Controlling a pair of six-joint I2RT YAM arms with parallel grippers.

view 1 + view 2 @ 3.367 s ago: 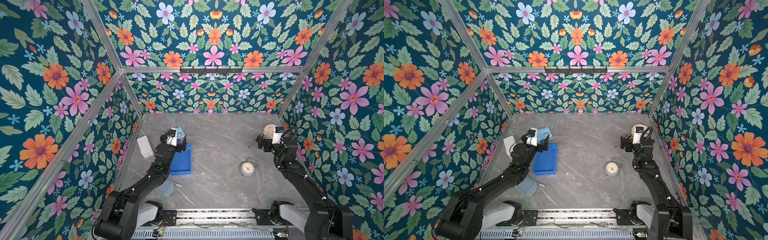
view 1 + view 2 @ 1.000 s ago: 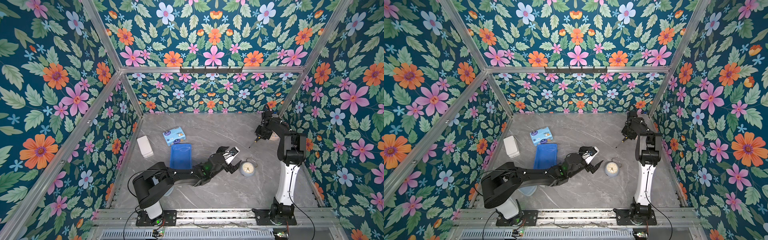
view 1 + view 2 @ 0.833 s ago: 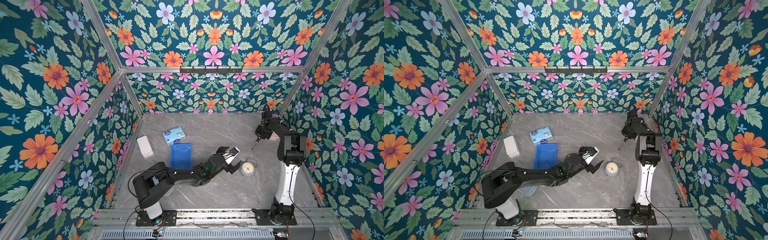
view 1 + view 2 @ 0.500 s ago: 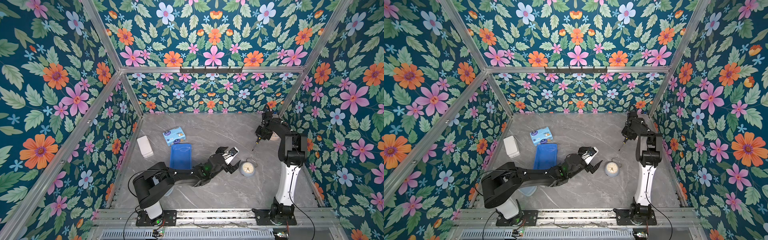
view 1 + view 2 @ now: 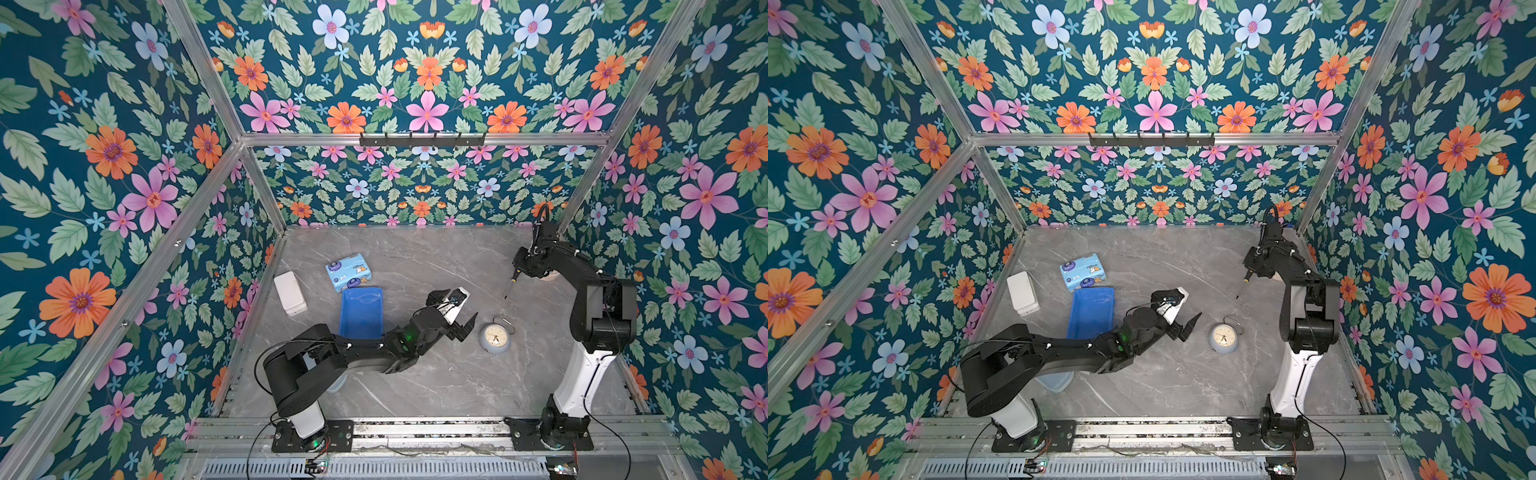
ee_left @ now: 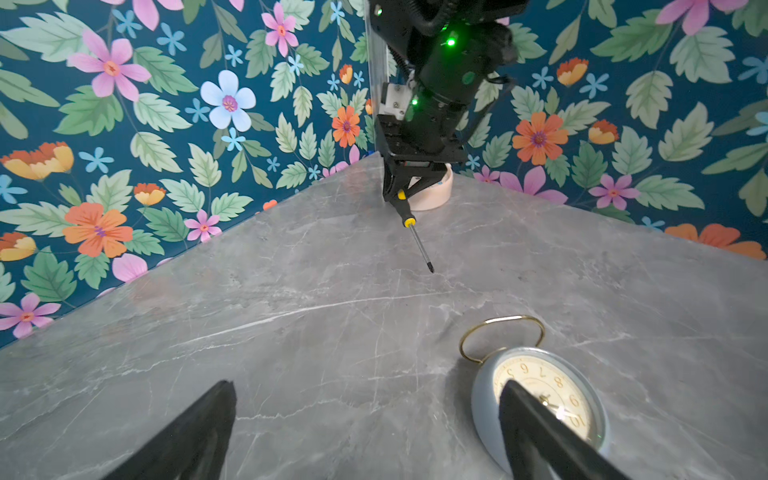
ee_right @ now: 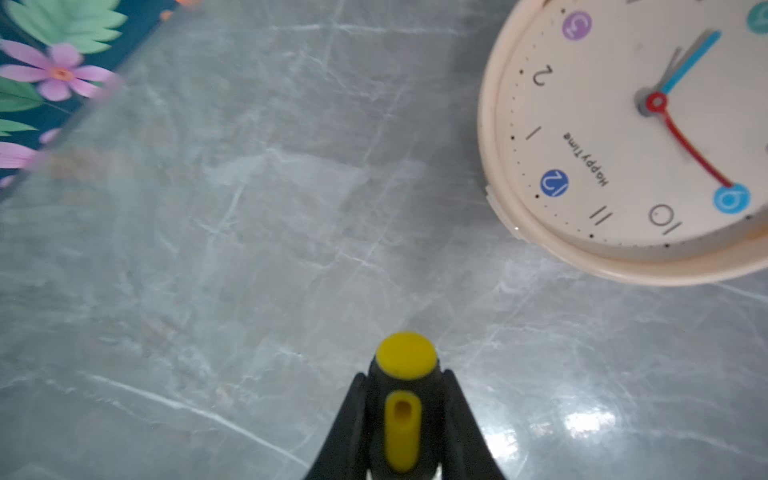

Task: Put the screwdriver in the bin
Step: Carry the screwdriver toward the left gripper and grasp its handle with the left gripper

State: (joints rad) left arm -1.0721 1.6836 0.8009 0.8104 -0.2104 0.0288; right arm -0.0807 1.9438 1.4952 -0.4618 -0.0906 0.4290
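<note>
Over grey marble (image 5: 415,257), right gripper (image 7: 405,374) clamps the screwdriver (image 6: 406,212) handle, shaft pointing down; left gripper (image 6: 365,386) spread.

place: robot test booth, lab | walls: flower-print panels (image 5: 104,166) on metal frame bars (image 5: 291,139) | floor: grey marble-look tabletop (image 5: 415,257) | frame bottom: two robot arms (image 5: 365,357) bolted to rail (image 5: 436,432)

My right gripper (image 5: 517,272) is clamped on the screwdriver (image 5: 511,286) by its handle. The thin shaft slants down past the fingertips toward the grey table (image 5: 415,386); I can't tell whether the tip touches. My left gripper (image 5: 457,307) has its jaws spread wide, and the small round clock (image 5: 494,336) lies just beyond one fingertip. The blue bin (image 5: 360,311) sits back behind those fingers, beside the forearm and well apart from the screwdriver.
</note>
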